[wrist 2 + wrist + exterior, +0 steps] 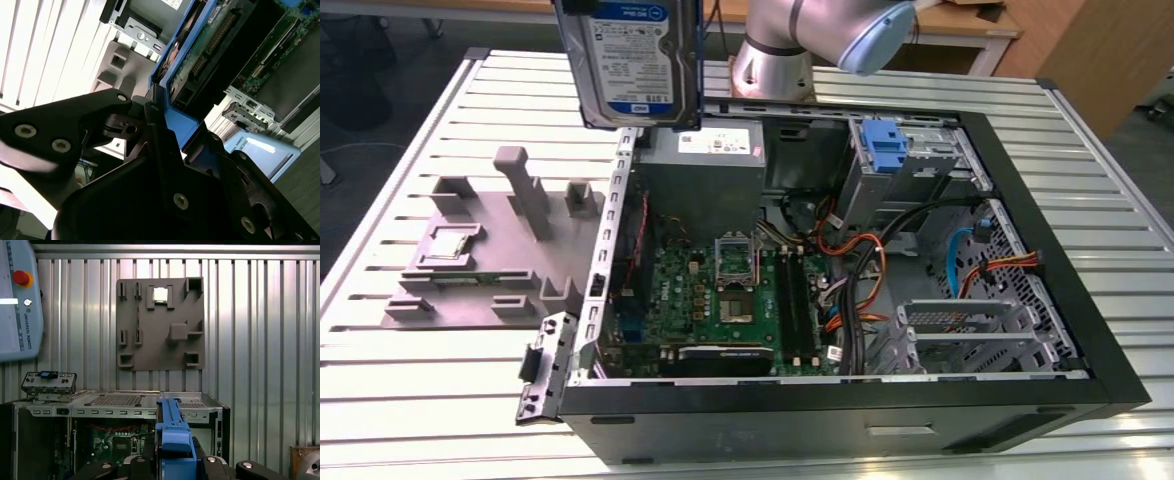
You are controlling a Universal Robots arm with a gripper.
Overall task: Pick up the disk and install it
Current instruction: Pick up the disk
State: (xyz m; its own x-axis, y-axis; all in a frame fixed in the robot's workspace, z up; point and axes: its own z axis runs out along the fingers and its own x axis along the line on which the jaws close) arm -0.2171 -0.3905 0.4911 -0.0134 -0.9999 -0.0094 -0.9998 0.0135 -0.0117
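Open computer case [761,430] is lying on its side on the slatted metal worktop [400,385], taking up the middle and the exterior view's right of it. Green motherboard [707,300] is sitting flat on the case floor. Grey power supply box [707,150] is sitting at the far wall, just beyond it. Orange and black cables [850,247] are running across the middle of the case. Blue bracket [887,150] is standing in the bay at the far corner. Metal drive cage [974,335] is sitting at the near corner on the exterior view's right. Grey parts holder [467,270] is lying toward the worktop edge at the exterior view's left, just beside the case. Small square chip [450,245] is resting in one of its pockets.
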